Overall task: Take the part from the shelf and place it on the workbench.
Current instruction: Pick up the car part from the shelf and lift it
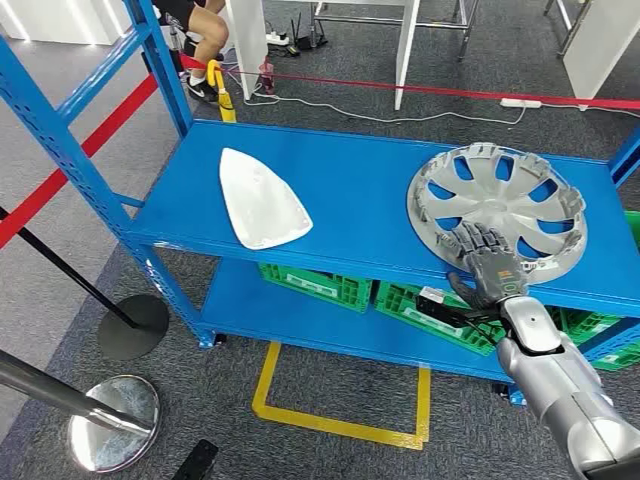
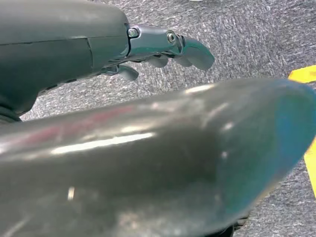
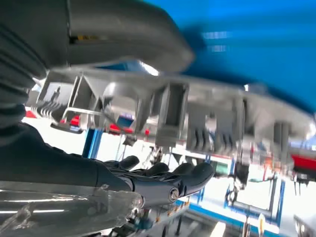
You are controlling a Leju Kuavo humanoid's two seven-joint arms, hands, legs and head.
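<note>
Hubcap lies flat at the right end of the blue shelf, its rim reaching the front edge; right hand lies on the hubcap's near rim, fingers spread over the spokes; in the right wrist view the thumb sits on 1 side of the rim and the dark fingers on the other, a gap showing between fingers and rim, so whether it is grasping the hubcap I cannot tell; white panel lies toward the left end of the shelf, well apart from the hubcap; green crates sit on the lower shelf; left hand hangs over grey carpet, fingers loosely extended, holding nothing.
</note>
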